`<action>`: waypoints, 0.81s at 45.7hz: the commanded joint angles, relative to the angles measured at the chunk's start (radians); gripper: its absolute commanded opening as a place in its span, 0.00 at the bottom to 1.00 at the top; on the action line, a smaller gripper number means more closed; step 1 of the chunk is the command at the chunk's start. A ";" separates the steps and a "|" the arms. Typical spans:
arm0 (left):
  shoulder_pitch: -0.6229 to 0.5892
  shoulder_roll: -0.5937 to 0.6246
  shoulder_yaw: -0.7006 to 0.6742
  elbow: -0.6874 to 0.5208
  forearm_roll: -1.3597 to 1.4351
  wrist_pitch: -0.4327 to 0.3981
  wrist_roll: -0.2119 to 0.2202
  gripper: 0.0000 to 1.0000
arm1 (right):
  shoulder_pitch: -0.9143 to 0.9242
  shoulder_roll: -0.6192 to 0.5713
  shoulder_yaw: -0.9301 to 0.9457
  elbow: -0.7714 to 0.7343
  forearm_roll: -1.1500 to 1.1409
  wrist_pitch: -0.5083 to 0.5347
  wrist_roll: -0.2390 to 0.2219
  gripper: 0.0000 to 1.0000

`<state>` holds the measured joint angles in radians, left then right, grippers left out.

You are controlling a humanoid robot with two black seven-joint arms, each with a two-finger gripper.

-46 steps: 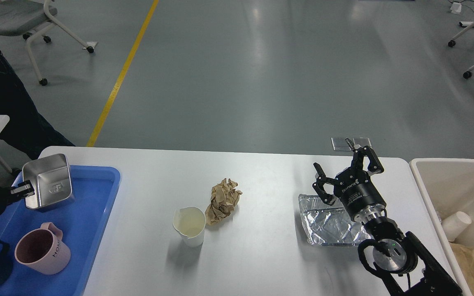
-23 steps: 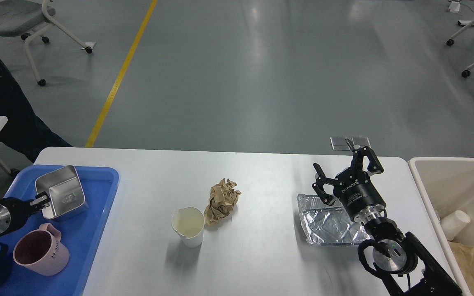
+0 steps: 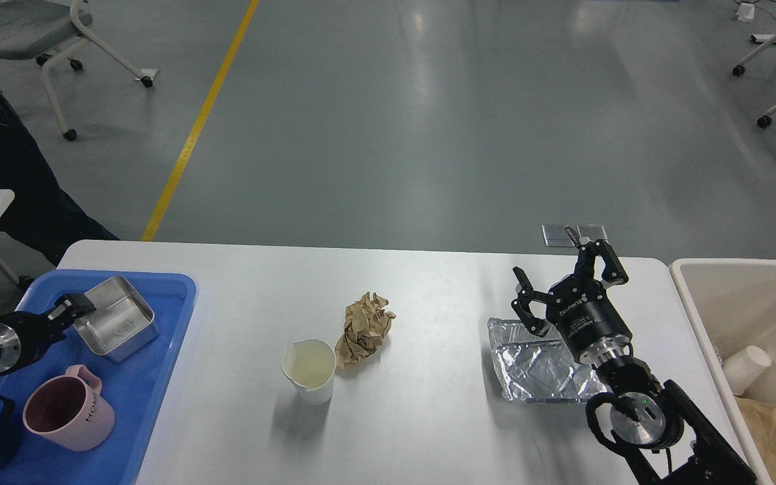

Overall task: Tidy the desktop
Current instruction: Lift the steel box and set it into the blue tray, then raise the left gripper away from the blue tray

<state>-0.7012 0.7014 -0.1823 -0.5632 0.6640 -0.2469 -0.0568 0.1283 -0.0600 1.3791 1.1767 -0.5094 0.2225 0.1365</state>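
Now the white desktop (image 3: 428, 417) spreads wide; its right gripper (image 3: 566, 281), fingers spread and empty, hovers well above the crumpled foil (image 3: 536, 370). Left gripper (image 3: 68, 311) touches the steel box (image 3: 118, 327) in the blue tray (image 3: 159, 337); grip unclear.

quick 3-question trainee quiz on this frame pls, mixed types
1. True or false: the square stainless steel container lies in the blue plastic tray.
2. What lies directly beside the white paper cup on the white desktop? A) crumpled brown paper ball B) pink ceramic mug C) crinkled silver foil tray
3. Fill in: the right gripper hangs with fingers spread above the far edge of the ____.

Key: 1 true. 2 A. 3 foil tray.
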 commanded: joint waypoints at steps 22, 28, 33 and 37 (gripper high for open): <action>0.008 0.236 -0.197 -0.125 -0.092 -0.224 -0.001 0.92 | 0.005 0.020 -0.002 -0.003 -0.020 -0.002 0.000 1.00; 0.008 0.317 -0.195 -0.279 -0.084 -0.198 0.000 0.92 | 0.005 0.022 0.000 -0.003 -0.021 -0.002 0.000 1.00; 0.006 0.377 -0.198 -0.406 -0.083 -0.140 0.000 0.92 | 0.004 0.020 0.000 -0.003 -0.021 -0.002 0.000 1.00; 0.000 0.397 -0.221 -0.460 -0.095 -0.112 0.003 0.92 | 0.002 0.020 -0.002 -0.003 -0.021 -0.002 0.000 1.00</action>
<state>-0.6936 1.0661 -0.3808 -0.9443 0.5800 -0.3974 -0.0571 0.1333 -0.0393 1.3785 1.1734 -0.5308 0.2208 0.1365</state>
